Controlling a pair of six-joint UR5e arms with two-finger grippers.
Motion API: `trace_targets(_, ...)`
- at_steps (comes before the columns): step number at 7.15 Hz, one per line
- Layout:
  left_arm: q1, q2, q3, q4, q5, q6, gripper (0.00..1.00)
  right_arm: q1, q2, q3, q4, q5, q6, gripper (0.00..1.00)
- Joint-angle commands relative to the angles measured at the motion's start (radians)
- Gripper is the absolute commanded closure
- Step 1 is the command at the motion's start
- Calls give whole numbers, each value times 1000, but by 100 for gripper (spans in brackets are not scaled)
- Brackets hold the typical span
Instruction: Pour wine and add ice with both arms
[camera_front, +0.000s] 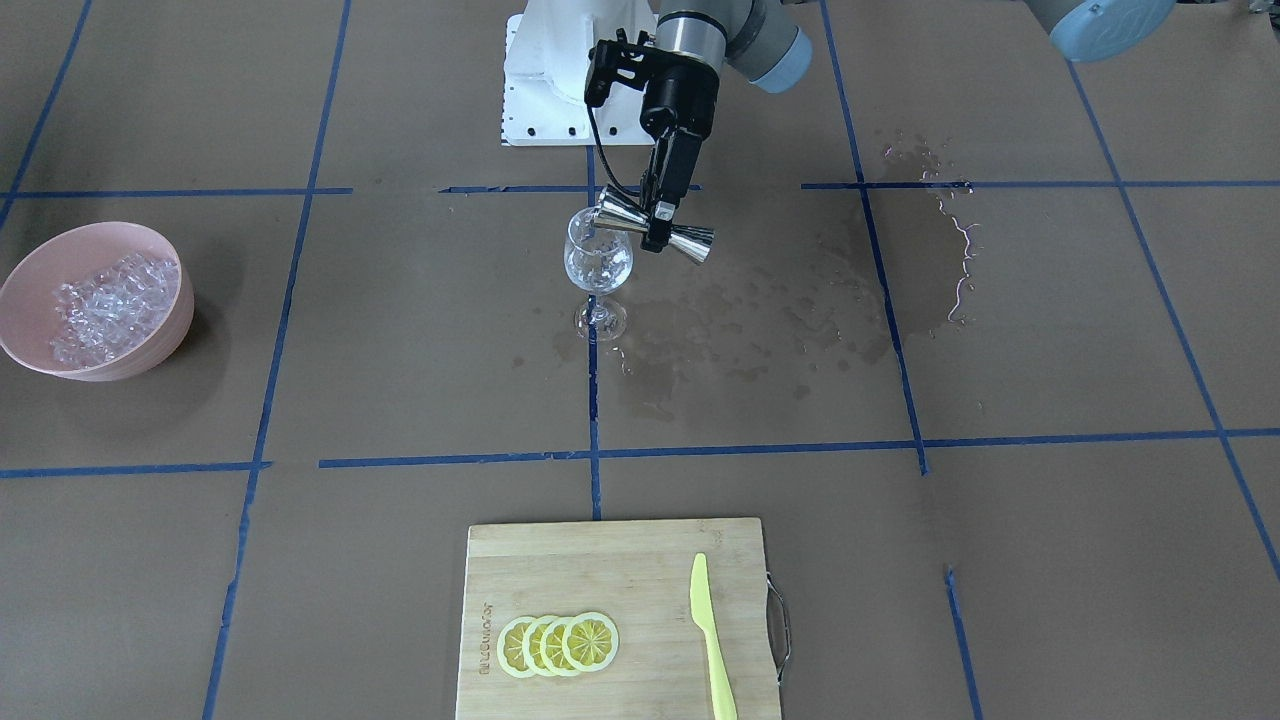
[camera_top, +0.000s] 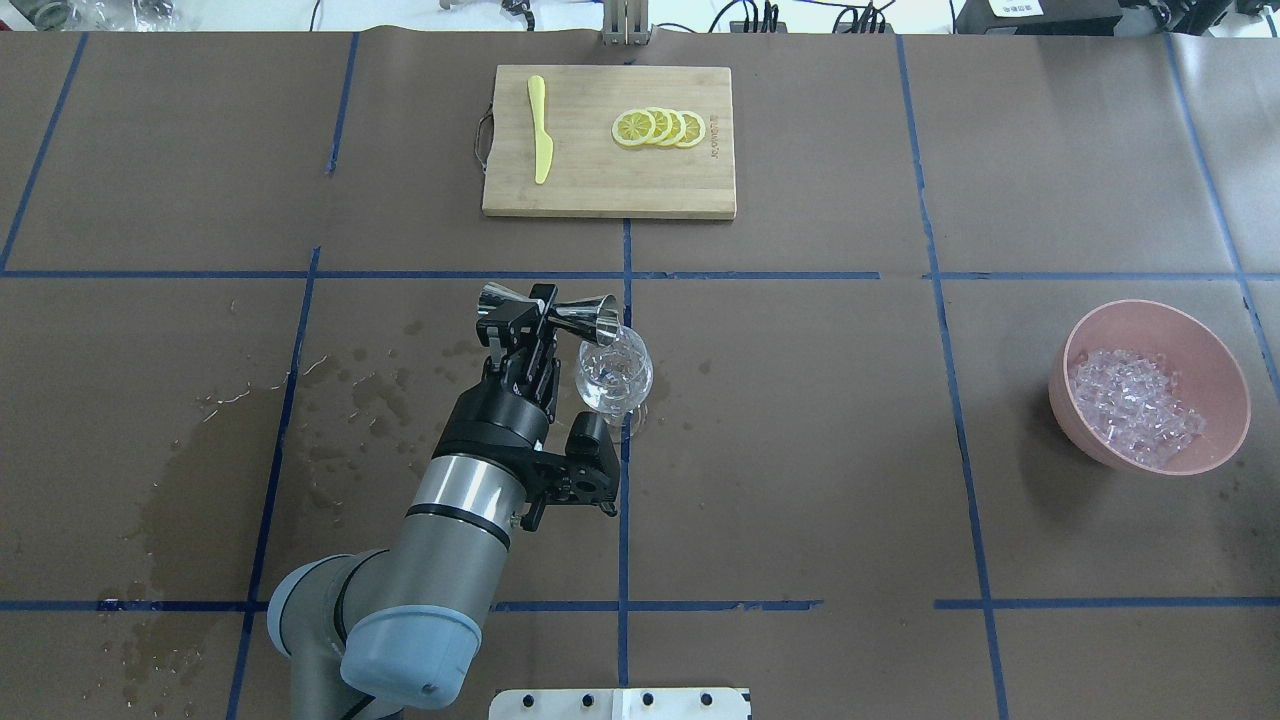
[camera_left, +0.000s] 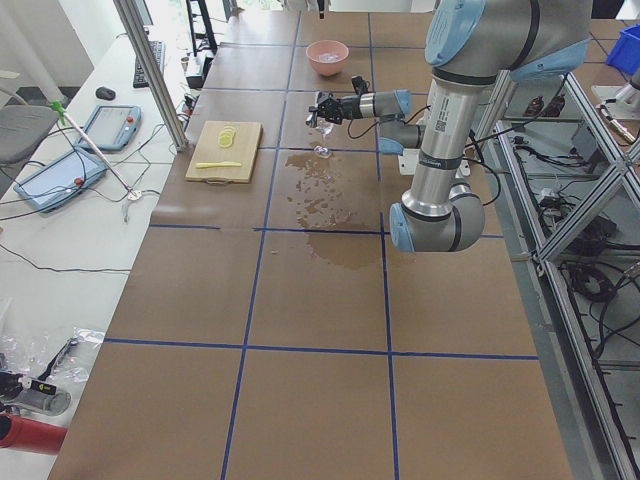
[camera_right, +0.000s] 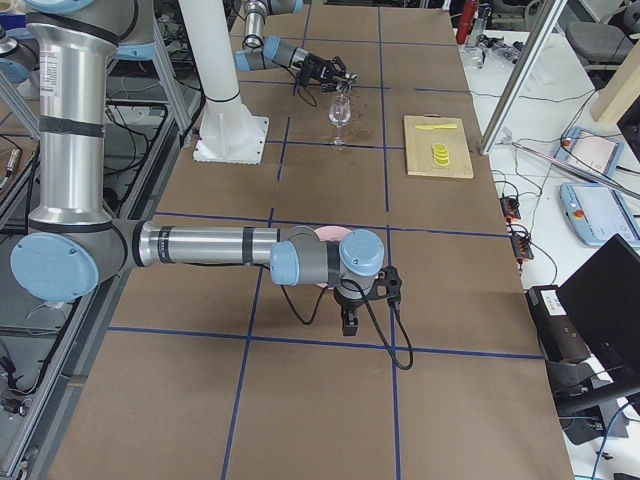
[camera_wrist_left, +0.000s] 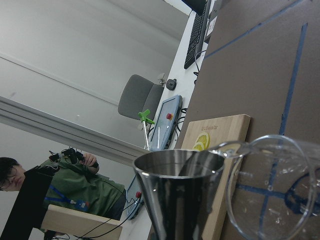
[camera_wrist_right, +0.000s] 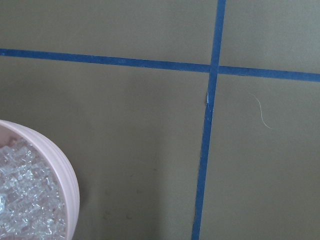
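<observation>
My left gripper (camera_front: 660, 226) is shut on a steel double-cone jigger (camera_front: 655, 228), held on its side with one mouth at the rim of the clear wine glass (camera_front: 598, 265). The overhead view shows the gripper (camera_top: 545, 300), jigger (camera_top: 590, 318) and glass (camera_top: 615, 375); the left wrist view shows the jigger (camera_wrist_left: 175, 195) and the glass rim (camera_wrist_left: 280, 190). Clear ice glints in the glass bowl; how much, I cannot tell. The ice (camera_top: 1135, 405) lies heaped in a pink bowl (camera_top: 1150, 305). My right gripper (camera_right: 348, 322) hangs above the table by the bowl; I cannot tell whether it is open or shut.
A wooden cutting board (camera_top: 560, 190) with lemon slices (camera_top: 660, 128) and a yellow knife (camera_top: 540, 140) lies at the far side. Wet spill patches (camera_top: 340, 400) darken the paper on my left. The white pedestal (camera_front: 550, 90) stands behind the glass.
</observation>
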Motion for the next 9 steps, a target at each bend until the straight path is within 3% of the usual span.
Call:
trace_targets(1,-11,4,-29,5,2,227,100,0,0,0,0,0,0,0)
trace_targets(2,-9,4,-32,64,2,287,100,0,0,0,0,0,0,0)
trace_targets(6,-9,12,-52,69,-3,286,100,0,0,-2,0,0,0,0)
trace_targets(8,-8,26,-75,54,-3,129,100,0,0,-3,0,0,0,0)
trace_targets(9,-4,68,-71,-31,-3,0,100,0,0,-3,0,-1,0,0)
